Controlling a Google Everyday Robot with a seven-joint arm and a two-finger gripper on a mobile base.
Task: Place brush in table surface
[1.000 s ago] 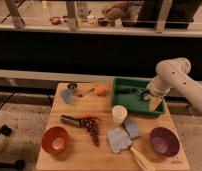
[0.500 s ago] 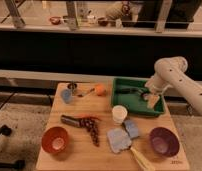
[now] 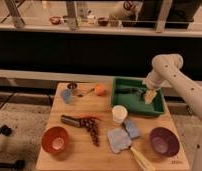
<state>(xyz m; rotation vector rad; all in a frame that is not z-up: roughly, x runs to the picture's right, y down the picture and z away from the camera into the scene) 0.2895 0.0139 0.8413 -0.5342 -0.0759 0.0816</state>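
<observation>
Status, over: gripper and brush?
Gripper over green tray's right end, fingers open, empty. Brush lying in tray, left of gripper. Nothing covering it.

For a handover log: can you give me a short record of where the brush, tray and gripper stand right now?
tray: green, at the right rear corner of the table
brush: lying in the tray, toward its back
gripper: open, low over the tray's right end
task state: brush not yet on the table
</observation>
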